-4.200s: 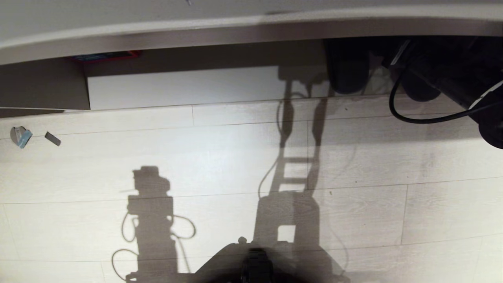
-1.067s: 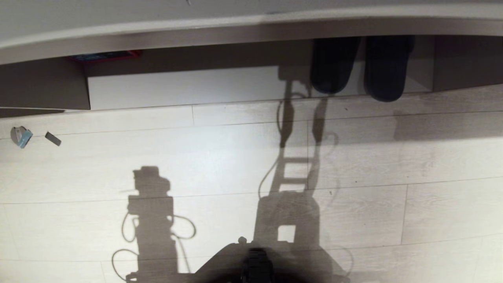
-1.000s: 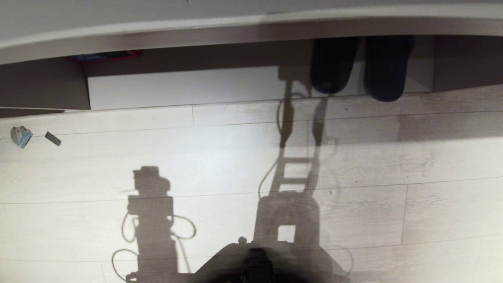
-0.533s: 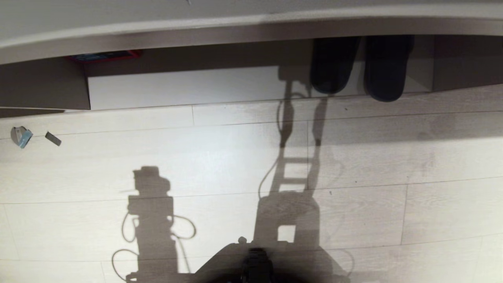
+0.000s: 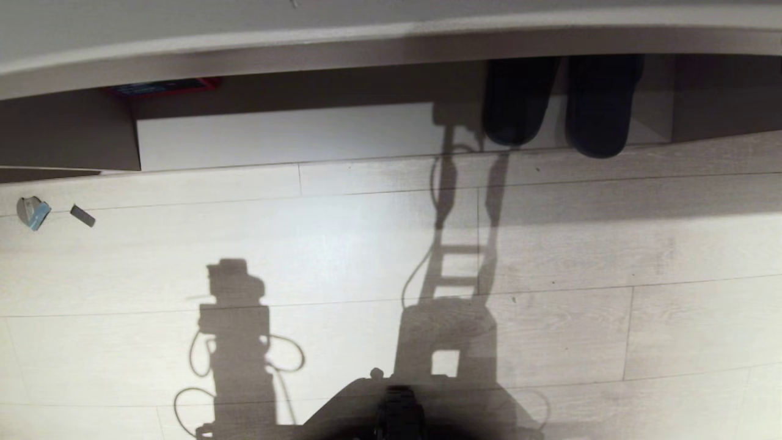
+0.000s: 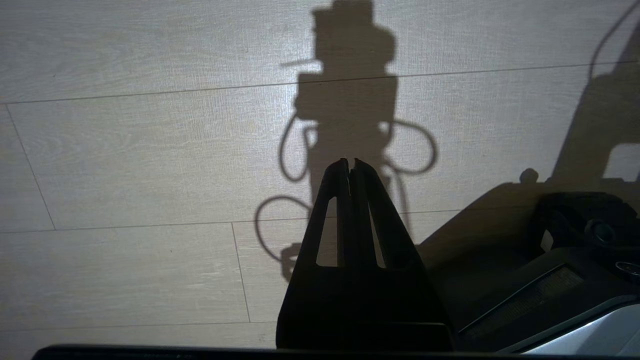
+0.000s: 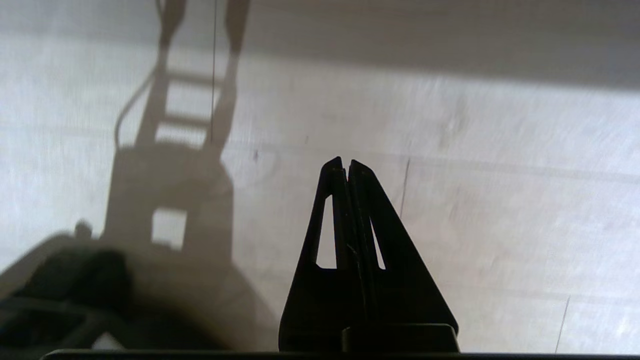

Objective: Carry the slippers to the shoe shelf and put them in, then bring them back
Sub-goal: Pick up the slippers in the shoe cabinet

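The two dark slippers lie side by side in the shoe shelf, under the overhanging top. Their rounded ends reach the front edge of its pale bottom board. Neither gripper shows in the head view. In the left wrist view my left gripper hangs over the plank floor, shut and empty. In the right wrist view my right gripper is also over bare floor, shut with nothing in it, away from the slippers.
A long pale desk-top overhangs the cubbies. A flat red and blue thing lies in the wider cubby to the left. Two small scraps lie on the floor at far left. My base is at the near edge.
Four seconds ago my right arm was at the slippers in the shelf; it has since left the head view. Its shadow on the right of the floor faded. The slippers stay still.
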You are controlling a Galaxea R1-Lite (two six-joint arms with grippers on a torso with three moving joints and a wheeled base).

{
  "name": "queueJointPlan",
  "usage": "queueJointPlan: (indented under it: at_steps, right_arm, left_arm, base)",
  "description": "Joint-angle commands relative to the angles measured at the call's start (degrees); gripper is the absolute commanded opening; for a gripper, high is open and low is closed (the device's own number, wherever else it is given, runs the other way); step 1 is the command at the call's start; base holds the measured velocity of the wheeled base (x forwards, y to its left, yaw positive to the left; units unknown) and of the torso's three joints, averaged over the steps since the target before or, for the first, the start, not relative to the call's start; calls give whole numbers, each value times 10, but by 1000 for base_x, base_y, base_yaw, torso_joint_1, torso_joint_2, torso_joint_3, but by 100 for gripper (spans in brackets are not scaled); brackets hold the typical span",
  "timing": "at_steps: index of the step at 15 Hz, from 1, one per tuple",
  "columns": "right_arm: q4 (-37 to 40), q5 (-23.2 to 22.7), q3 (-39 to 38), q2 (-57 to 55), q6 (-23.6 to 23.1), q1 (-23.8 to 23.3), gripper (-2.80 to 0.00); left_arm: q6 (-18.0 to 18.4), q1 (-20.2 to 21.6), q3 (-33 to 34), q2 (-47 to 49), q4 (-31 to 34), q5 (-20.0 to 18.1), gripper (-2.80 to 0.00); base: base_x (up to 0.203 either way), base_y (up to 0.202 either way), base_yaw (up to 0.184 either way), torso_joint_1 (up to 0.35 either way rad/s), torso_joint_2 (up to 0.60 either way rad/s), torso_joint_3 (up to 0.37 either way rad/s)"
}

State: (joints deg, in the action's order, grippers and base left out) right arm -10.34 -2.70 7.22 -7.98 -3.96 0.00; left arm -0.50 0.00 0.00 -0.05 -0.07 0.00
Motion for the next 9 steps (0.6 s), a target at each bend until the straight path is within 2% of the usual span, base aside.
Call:
queueJointPlan:
  at_steps: [1, 3, 5, 7, 9]
  right_arm:
    - [23, -4, -38, 54, 5, -3, -280]
    - [35, -4, -72, 79, 6, -3, -280]
    - [60, 8, -71, 80, 3, -3, -280]
    - [120, 20, -69, 80, -2, -1, -280]
    - [119, 21, -66, 80, -4, -1, -280]
  left_arm:
    - [0, 0, 0, 0, 0, 0, -280]
    - [0, 0, 0, 0, 0, 0, -280]
    - [0, 0, 0, 0, 0, 0, -280]
    - [0, 0, 0, 0, 0, 0, -280]
    - [0, 0, 0, 0, 0, 0, -280]
  base:
    - [0, 0, 0, 0, 0, 0]
    - [0, 0, 0, 0, 0, 0]
    - [0, 0, 0, 0, 0, 0]
    - [0, 0, 0, 0, 0, 0]
    - [0, 0, 0, 0, 0, 0]
